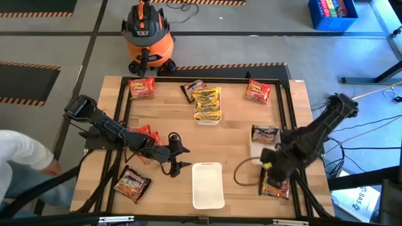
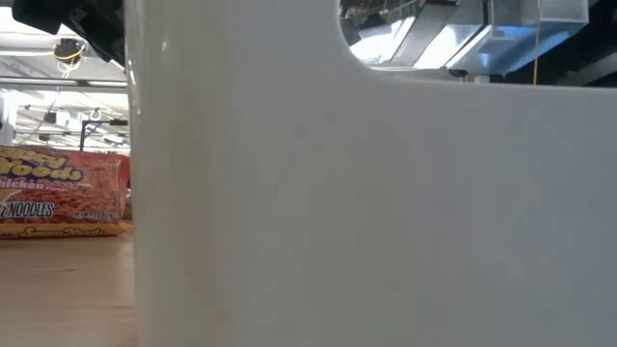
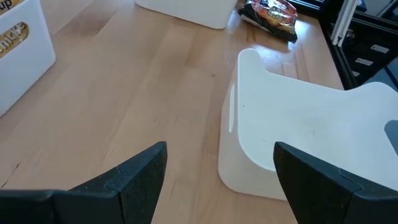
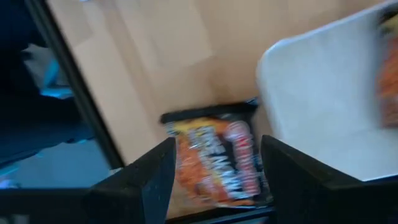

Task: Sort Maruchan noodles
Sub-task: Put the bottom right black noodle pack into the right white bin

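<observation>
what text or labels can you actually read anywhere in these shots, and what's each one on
"NOODLES": on the red noodle packet standing at the left of the low view; the bigger lettering above it is partly legible at best.
Yellow packets in the white tray: print too small to read.
Dark packet between the right gripper's fingers: lettering blurred, unreadable.
Tray label in the left wrist view: cut off, unreadable.
Orange vacuum: no readable marking.

Pale matt wooden table (image 1: 239, 125), glossy crinkly plastic noodle packets (image 1: 207, 100), smooth white trays (image 1: 208, 185), probably plastic
</observation>
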Available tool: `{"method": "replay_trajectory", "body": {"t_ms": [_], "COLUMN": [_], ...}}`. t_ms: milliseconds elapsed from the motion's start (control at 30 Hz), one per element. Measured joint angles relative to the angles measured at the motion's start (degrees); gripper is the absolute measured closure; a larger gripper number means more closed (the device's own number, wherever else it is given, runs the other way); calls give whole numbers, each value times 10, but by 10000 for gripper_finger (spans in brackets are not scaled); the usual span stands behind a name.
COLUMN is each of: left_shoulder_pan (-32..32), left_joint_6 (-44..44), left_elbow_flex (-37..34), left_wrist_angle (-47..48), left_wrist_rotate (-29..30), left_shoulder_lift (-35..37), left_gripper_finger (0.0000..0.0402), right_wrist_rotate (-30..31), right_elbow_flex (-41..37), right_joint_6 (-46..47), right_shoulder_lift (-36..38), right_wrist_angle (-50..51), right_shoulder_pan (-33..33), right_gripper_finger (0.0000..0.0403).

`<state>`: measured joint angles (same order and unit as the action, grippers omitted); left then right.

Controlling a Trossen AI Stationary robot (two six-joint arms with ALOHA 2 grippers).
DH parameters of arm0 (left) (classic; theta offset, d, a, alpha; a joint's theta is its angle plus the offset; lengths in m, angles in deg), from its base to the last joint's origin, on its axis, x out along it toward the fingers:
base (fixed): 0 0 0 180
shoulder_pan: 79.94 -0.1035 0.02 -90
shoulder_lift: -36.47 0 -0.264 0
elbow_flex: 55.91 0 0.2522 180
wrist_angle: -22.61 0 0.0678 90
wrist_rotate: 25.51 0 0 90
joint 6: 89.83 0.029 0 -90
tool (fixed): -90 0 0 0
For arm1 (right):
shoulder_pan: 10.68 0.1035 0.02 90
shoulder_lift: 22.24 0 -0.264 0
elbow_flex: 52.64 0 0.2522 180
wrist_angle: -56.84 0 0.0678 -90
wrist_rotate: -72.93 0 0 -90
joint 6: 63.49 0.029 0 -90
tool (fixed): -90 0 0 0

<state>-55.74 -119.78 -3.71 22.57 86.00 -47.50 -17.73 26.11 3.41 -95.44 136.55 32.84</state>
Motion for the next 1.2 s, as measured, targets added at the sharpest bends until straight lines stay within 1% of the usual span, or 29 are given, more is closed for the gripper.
{"method": "replay_trajectory", "body": {"t_ms": [100, 200, 300, 400, 467, 567, 800, 867, 1000, 1200], "left_shoulder_pan": [0, 0, 0, 4, 6, 6, 6, 6, 6, 6], "left_joint_6": [0, -7, -12, -12, -12, -12, -15, -14, -14, -14], "left_elbow_flex": [0, 0, 0, 0, 0, 0, 0, 0, 0, 1], "left_wrist_angle": [0, 0, 0, -2, -4, -4, -5, -6, -15, -25], "left_wrist_rotate": [0, 0, 0, 0, 1, 4, 5, 5, 15, 16], "left_shoulder_lift": [0, 0, 0, 0, 0, 0, 0, 0, 0, 0], "left_gripper_finger": [114, 114, 114, 114, 114, 114, 114, 114, 114, 114], "right_wrist_rotate": [-5, -10, -21, -41, -54, -56, -48, -38, 8, 104], "right_elbow_flex": [-38, -80, -124, -166, -194, -225, -242, -242, -240, -243], "right_joint_6": [64, 112, 149, 167, 168, 164, 123, 115, 108, 108], "right_shoulder_lift": [0, 0, 0, 0, -1, -7, -58, -75, -95, -99], "right_wrist_angle": [-54, -104, -147, -188, -227, -275, -305, -319, -367, -438], "right_shoulder_pan": [46, 78, 101, 111, 109, 109, 108, 108, 109, 90], "right_gripper_finger": [189, 189, 189, 195, 208, 237, 305, 318, 333, 332]}}
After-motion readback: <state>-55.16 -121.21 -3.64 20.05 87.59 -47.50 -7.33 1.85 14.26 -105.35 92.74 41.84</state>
